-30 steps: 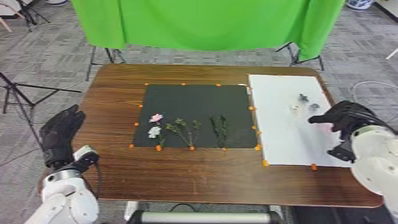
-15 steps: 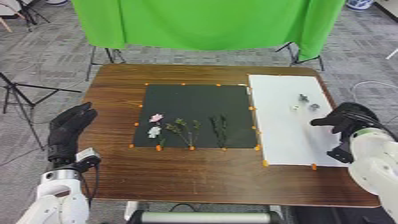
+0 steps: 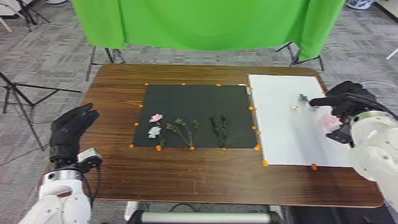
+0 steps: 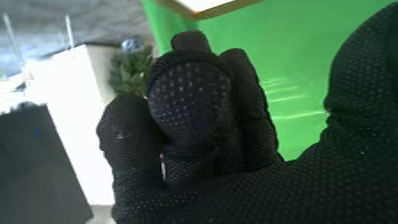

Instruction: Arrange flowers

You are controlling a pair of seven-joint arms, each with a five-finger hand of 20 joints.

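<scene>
Picking the next flower seems in hand: the black-gloved right hand [image 3: 354,101], fingers open like the black-gloved left hand's [image 3: 68,132], is by the pale pink blossom [image 3: 330,121] on the white rectangular sheet [image 3: 282,135], and should next pinch it gently.

Flowers and greenery, lying flat in two groups. On the dark panel [image 3: 197,97], toward its near left corner: a pink flower [image 3: 156,118], petals open, with a white flower [image 3: 155,131] just nearer the panel's near edge. To their right, yellowish-green sprigs [image 3: 181,129], thin and branching, their stems directed toward the near edge. Farther right, dark green sprigs [image 3: 219,131], narrow and leafy, roughly upright to the same edge. On the white sheet [image 3: 282,140], toward its far part: a small grey-blue flower [image 3: 303,97] and, just nearer, a small pale flower [image 3: 296,107]. Near the right side: a pale pink bloom [image 3: 331,121], partly hidden.
</scene>
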